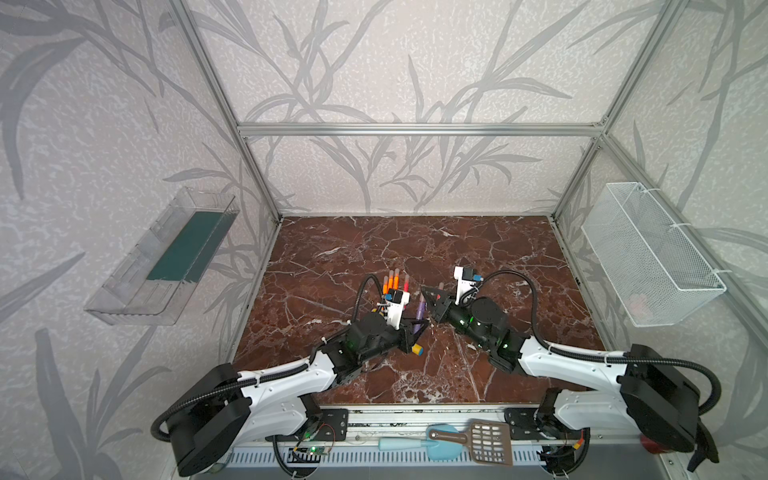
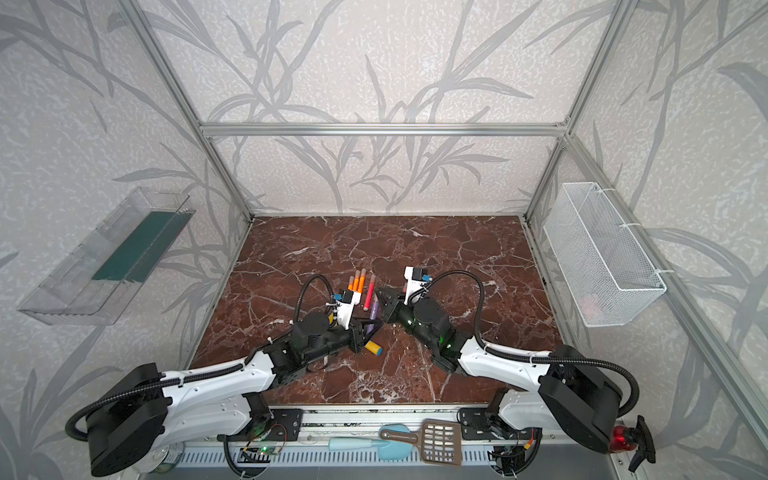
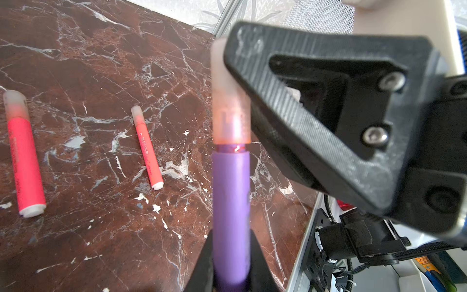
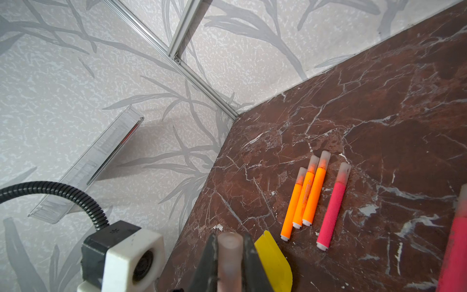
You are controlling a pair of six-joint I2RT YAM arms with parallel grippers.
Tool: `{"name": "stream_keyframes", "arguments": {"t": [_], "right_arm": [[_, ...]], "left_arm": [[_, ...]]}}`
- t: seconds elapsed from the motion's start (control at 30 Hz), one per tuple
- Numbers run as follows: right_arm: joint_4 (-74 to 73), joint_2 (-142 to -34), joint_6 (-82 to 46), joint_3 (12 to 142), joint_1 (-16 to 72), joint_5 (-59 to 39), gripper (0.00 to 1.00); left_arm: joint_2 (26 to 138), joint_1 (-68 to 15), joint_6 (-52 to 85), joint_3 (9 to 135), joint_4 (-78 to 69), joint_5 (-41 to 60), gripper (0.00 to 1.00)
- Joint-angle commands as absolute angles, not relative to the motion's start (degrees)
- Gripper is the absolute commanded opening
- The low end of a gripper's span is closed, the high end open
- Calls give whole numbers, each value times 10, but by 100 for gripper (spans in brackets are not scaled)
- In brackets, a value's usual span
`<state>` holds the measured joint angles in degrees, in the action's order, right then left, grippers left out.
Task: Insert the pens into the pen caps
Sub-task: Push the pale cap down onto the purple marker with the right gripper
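Progress: five of six look done. Three orange pens [image 4: 307, 194] and two pinkish-red pens [image 3: 149, 151] lie capped on the counter [image 3: 101, 227], beyond the left fingers [image 3: 202, 268].
Left fingers: clenched on the purple pen [image 3: 231, 215].
Right fingers [image 3: 316, 113]: grasping the last cap [image 3: 228, 113], which sits over the pen's tip with a slim gap showing.
Remaining: I judge one final push.

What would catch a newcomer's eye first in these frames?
Mid-table, the left pincer grips a purple pen while the right pincer holds a cap over its tip, a thin gap short of seated. Just beyond them, three capped orange pens lie side by side on the brown marble table, a capped pink pen beside them.
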<state>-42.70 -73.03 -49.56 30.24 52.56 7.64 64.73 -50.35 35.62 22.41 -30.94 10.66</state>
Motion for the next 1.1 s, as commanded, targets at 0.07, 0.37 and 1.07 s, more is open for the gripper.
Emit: {"name": "stream_keyframes", "arguments": {"t": [0.07, 0.37, 1.07], "right_arm": [[-390, -723, -494, 288, 551, 18, 16], [-334, -681, -473, 280, 551, 45, 26], [-302, -675, -428, 382, 498, -7, 52]], "left_arm": [[615, -493, 352, 232, -368, 92, 0], [594, -493, 344, 222, -351, 79, 0], [617, -493, 313, 220, -334, 105, 0]]}}
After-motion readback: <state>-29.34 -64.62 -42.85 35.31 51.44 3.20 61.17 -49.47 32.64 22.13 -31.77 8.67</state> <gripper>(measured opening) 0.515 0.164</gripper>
